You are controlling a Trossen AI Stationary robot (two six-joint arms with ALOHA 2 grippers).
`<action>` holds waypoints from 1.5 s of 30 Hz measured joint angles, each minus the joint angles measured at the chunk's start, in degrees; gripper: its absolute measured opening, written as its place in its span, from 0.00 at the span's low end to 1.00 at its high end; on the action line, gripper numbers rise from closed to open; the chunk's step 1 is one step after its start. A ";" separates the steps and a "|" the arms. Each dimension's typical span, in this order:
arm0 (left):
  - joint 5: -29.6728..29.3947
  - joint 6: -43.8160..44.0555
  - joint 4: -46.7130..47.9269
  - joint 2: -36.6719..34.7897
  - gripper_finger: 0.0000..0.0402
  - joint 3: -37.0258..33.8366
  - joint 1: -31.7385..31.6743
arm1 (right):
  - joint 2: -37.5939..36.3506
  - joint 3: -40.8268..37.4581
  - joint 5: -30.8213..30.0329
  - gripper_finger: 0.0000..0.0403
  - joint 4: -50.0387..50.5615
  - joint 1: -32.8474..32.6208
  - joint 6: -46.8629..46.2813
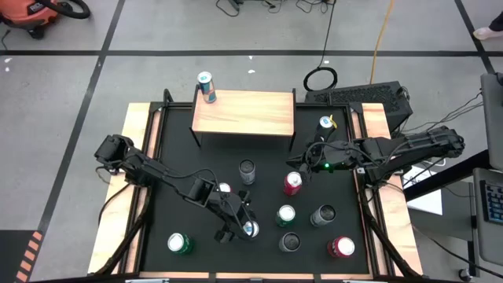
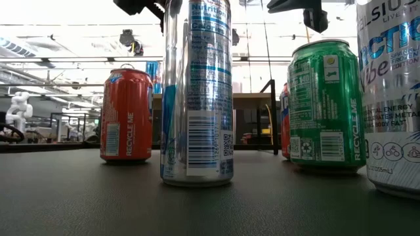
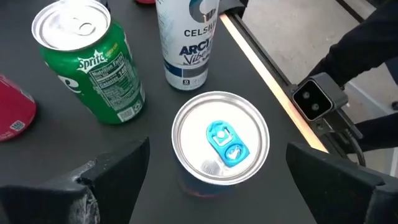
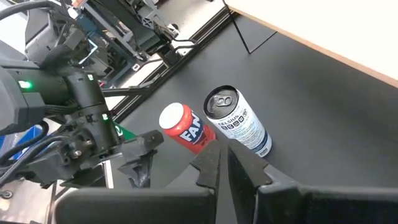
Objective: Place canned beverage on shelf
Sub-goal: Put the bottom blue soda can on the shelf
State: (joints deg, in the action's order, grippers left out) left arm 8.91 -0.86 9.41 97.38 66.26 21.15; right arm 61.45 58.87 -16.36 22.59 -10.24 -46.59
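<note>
A silver can with a blue pull tab (image 3: 221,140) stands upright on the black tabletop near its front edge; in the low view this silver can (image 2: 197,92) is the tall one at the middle. My left gripper (image 3: 217,150) hangs open over it, slanting down, one finger on each side of the can's top with a gap on both sides. The light-wood shelf (image 1: 244,114) stands at the table's far side with one can (image 1: 207,85) upright on its far left corner. My right gripper (image 4: 227,158) is shut on nothing, held above the table right of centre.
Close to the silver can stand a green Sprite can (image 3: 87,62), a white Celsius can (image 3: 186,40) and a red can (image 3: 12,112). Several more cans stand about the tabletop, among them a red one (image 1: 292,183) below my right gripper and a green one (image 1: 180,244) at the front left.
</note>
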 joint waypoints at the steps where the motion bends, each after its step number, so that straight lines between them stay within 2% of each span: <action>1: -0.10 0.00 -0.18 0.00 0.95 0.00 0.00 | 0.00 0.00 0.00 0.03 -0.01 0.00 0.22; 11: -1.09 1.49 -4.86 2.43 0.95 -0.06 0.00 | 0.00 0.00 -0.13 0.03 -0.04 0.00 0.77; 19: -2.61 2.01 -4.72 2.43 0.94 -0.04 0.31 | 0.00 0.00 -0.22 0.03 -0.07 0.00 0.98; 36: -3.21 1.55 -5.92 3.17 0.64 -0.02 0.63 | 0.00 0.00 -0.31 0.03 -0.07 0.00 1.88; 45: -2.95 1.56 -5.90 3.17 0.61 -0.02 0.63 | 0.00 0.00 -0.31 0.03 -0.07 0.02 1.88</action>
State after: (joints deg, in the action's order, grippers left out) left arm 5.96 0.70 3.51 100.55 66.24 21.78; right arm 61.45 58.87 -16.67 22.52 -10.22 -44.71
